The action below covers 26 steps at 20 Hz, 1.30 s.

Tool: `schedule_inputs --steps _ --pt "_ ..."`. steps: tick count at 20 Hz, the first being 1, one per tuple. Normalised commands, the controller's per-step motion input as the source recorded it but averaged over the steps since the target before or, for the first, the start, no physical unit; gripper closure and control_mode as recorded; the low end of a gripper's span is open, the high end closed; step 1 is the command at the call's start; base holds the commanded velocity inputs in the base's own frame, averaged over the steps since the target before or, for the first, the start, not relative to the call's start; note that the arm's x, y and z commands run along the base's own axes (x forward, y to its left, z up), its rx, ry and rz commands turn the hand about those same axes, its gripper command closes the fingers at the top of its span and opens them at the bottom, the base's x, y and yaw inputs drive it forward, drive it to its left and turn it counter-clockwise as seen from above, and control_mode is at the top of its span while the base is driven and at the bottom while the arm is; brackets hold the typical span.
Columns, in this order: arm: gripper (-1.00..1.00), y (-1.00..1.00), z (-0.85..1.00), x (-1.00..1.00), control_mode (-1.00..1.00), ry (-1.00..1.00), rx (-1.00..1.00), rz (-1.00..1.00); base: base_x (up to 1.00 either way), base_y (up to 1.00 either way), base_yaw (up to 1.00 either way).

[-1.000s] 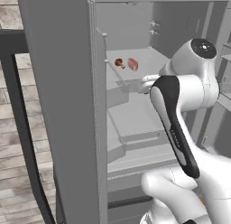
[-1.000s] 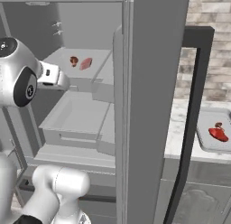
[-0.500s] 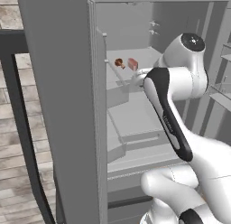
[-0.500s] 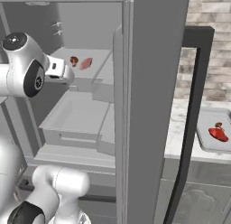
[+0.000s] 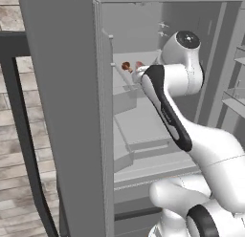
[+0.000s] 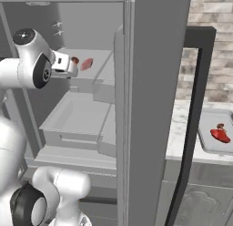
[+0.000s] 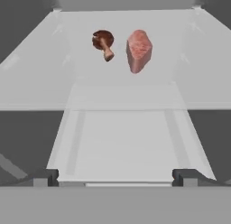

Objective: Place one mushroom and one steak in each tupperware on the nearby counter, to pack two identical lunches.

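Gripper point(image 7: 115, 177) wide open, empty, facing the fridge shelf point(image 7: 40, 78).
On it, mushroom point(image 7: 103, 43) lies just beside the pink steak point(image 7: 138, 50), not touching.

Arm farther up and into the fridge, gripper point(image 6: 73, 65) now nearer the shelf's mushroom point(image 7: 103, 42) and steak point(image 7: 138, 50).

Brown-capped mushroom point(image 7: 103, 43) beside pale pink steak point(image 7: 138, 50) on fridge shelf, red steak point(image 6: 220, 134) in grey tupperware point(image 6: 205, 143)

End effector point(image 6: 72, 65) near fridge-shelf steak point(image 6: 86, 64); tupperware point(image 6: 205, 139) on counter point(image 6: 182, 129).
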Motion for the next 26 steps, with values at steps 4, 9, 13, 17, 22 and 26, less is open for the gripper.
schedule_inputs --steps 4,9,13,17,22,26 --pt "-1.0 0.21 0.0 0.57 -1.0 0.0 0.0 0.0 0.0 0.0 0.0" --pt "-1.0 0.23 0.0 0.6 -1.0 0.0 0.0 0.0 0.0 0.0 0.0" --pt "-1.0 0.19 0.0 0.61 -1.0 0.0 0.0 0.0 0.0 0.0 0.0" --pt "-1.0 0.18 0.0 0.59 -1.0 0.0 0.0 0.0 0.0 0.0 0.0" --pt "-1.0 0.05 0.0 0.57 -1.0 0.0 0.0 0.0 0.0 0.0 0.0" --pt "-1.0 0.0 0.0 0.39 -1.0 0.0 -0.02 0.0 0.0 0.0 0.0"
